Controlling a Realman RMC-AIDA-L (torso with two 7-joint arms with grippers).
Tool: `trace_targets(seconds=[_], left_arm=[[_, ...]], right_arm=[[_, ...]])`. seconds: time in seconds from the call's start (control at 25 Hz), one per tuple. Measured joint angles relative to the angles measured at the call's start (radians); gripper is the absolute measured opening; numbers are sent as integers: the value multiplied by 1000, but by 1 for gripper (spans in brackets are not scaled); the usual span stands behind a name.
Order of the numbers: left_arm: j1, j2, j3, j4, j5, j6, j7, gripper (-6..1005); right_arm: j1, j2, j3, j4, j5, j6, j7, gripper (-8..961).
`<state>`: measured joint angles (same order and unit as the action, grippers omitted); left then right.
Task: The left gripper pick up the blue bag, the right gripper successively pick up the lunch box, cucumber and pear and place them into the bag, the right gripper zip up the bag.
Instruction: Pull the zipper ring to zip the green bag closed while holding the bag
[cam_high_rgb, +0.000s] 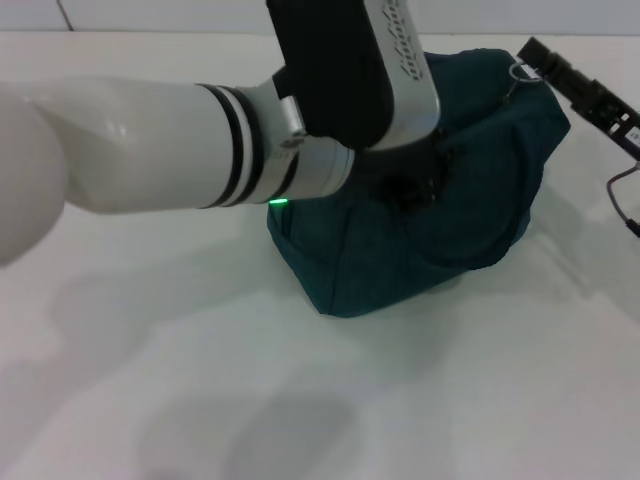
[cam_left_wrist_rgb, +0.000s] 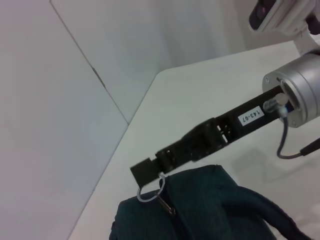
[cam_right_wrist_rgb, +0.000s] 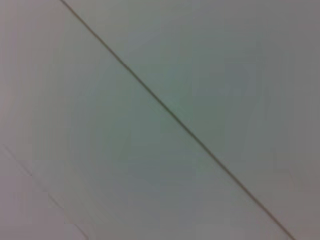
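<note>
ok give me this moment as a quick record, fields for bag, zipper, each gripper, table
bag: the blue bag sits on the white table, top looks closed
zipper pull: ring pull at the bag's far right corner
right gripper: the right gripper reaches in from the right, its tip right at the ring pull; how open the fingers are not clear, real grip on the ring not clear
left gripper: the left gripper is down at the bag's top, hidden by its own wrist
lunch box, cucumber, pear: none visible
right wrist view: only a blank pale surface with a seam
</note>
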<state>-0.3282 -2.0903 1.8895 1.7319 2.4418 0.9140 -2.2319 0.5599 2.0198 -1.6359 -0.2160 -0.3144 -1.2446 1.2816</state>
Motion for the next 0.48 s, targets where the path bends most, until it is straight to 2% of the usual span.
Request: trace_targets(seconds=[0.24, 0.48], left_arm=[[15, 0, 50, 0, 76, -49, -3, 67], [18, 0, 54, 0, 82, -53, -7, 64]], right_arm=[[-10, 5, -25, -3, 1, -4, 20, 714], [-15, 5, -28, -3, 0, -8, 21, 675]])
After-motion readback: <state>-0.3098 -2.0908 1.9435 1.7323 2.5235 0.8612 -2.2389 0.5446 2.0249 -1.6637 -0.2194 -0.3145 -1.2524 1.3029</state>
